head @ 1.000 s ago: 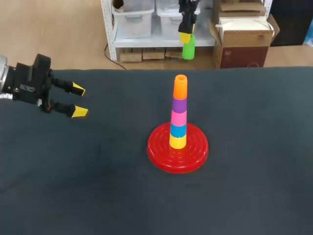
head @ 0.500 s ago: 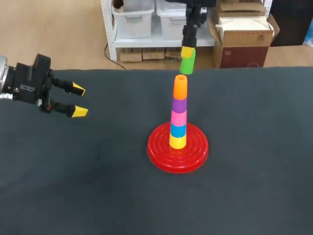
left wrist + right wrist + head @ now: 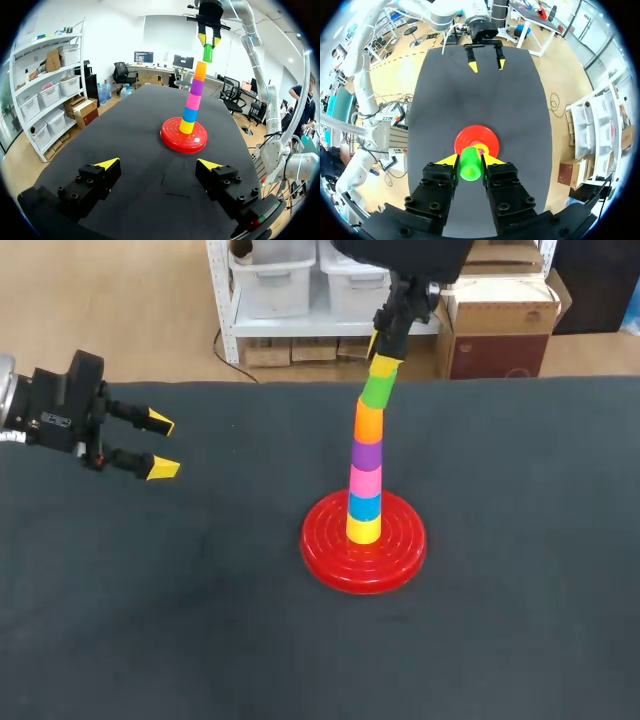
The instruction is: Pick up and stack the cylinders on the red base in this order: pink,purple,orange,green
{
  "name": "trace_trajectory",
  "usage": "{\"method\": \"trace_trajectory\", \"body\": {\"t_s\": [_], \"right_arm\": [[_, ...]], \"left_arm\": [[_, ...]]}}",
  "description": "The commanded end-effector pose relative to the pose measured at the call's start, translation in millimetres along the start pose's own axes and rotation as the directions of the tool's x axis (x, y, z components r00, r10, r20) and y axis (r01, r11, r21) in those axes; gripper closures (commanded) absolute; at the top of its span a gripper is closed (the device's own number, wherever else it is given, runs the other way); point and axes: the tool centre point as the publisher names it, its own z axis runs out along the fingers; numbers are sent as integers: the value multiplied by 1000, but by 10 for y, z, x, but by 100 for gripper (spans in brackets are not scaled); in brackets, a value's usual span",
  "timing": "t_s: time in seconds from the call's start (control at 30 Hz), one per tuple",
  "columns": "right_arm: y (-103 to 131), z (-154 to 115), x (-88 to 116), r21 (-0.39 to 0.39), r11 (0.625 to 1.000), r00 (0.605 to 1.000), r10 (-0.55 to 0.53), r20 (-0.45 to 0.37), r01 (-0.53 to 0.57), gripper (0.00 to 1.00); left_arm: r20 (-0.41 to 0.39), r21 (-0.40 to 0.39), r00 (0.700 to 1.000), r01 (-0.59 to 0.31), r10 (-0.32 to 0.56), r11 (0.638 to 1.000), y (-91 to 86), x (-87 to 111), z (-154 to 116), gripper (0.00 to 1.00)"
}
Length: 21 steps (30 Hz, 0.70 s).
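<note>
Right claw (image 3: 382, 366) clenches the tilted green cylinder (image 3: 378, 392) at the orange cylinder's (image 3: 369, 424) top. Left claw (image 3: 160, 446), released, hovers near the surface's (image 3: 200, 590) left edge.

From my right wrist, the green cylinder (image 3: 470, 164) hides nearly the whole stack (image 3: 481, 148) beneath it. In the head view my left arm (image 3: 10, 405) and right arm (image 3: 410, 255) run off the edge. I cannot tell whether green sits fully on the orange cylinder (image 3: 369, 424).

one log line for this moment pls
right claw: shut on green cylinder, tilted over orange cylinder | left claw: open, empty, far from red base
</note>
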Motion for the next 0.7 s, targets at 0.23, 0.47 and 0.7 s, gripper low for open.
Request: {"method": "trace_trajectory", "body": {"t_s": [0.23,0.47,0.7], "right_arm": [[-91,41,-71,1,1000,997,-7,-74,7,100],[-201,74,-136,21,1000,995,-7,-103,10,100],[-269,155,-148,12,1000,990,-8,-142,10,100]], "left_arm": [[4,-2,1000,-2,2,1000,-2,12,0,0],[4,-2,1000,-2,2,1000,-2,12,0,0],[4,-2,1000,-2,2,1000,-2,12,0,0]]}}
